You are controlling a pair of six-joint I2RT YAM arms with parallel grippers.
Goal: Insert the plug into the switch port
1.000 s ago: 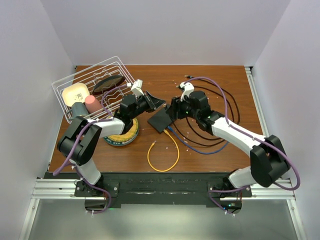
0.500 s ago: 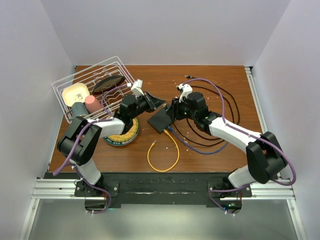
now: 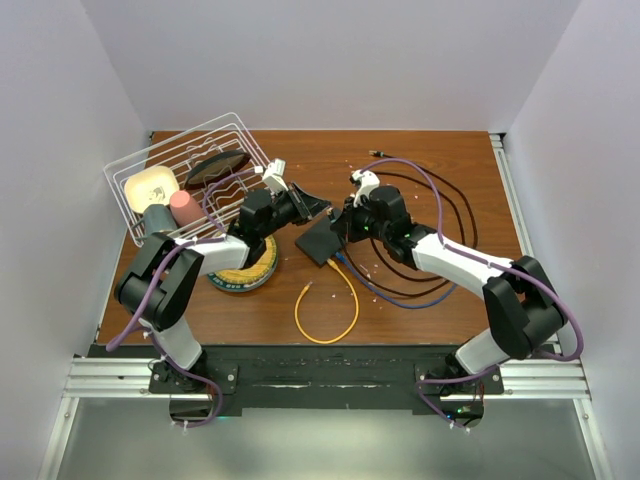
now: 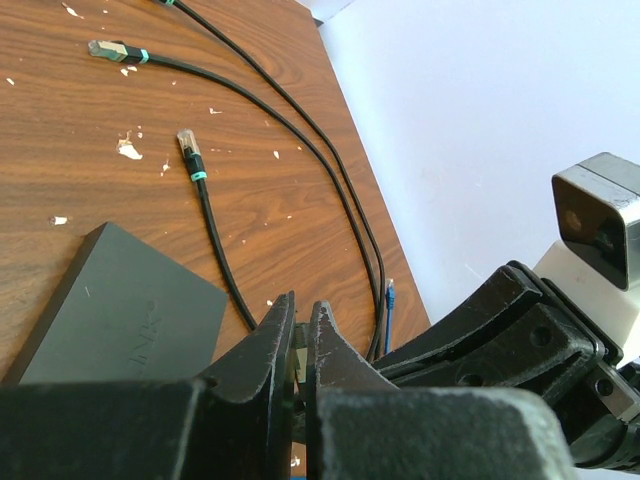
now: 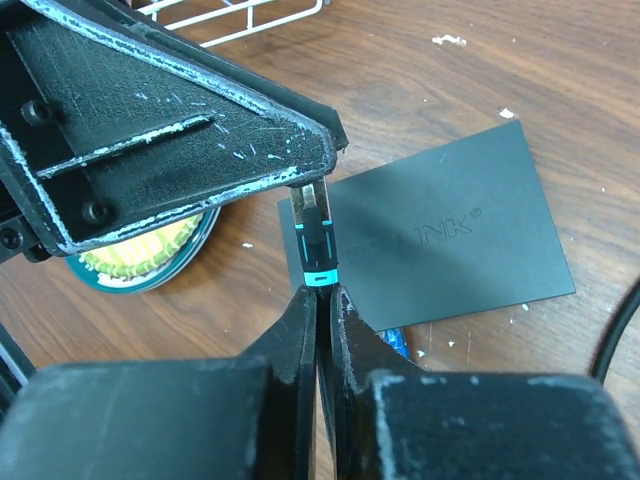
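Observation:
A black plug (image 5: 315, 240) with a teal band hangs above the dark flat switch (image 5: 440, 235), and both grippers hold it. My left gripper (image 4: 297, 315) is shut on the plug's (image 4: 297, 352) clear front tip. My right gripper (image 5: 323, 295) is shut just behind the teal band, where the cable leaves the plug. In the top view the left gripper (image 3: 318, 208) and the right gripper (image 3: 341, 219) meet tip to tip over the switch's (image 3: 322, 242) far edge. The switch's ports are hidden in every view.
A white wire rack (image 3: 236, 130) with dishes stands at the back left. A round dish (image 3: 246, 270) lies under the left arm. A yellow cable (image 3: 330, 305) curls near the front. Black cable loops (image 3: 445, 215) and a blue cable (image 3: 400, 296) lie to the right.
My right gripper has shut behind the plug's teal band and its arm has shifted slightly left. The left gripper has stayed shut and has not moved.

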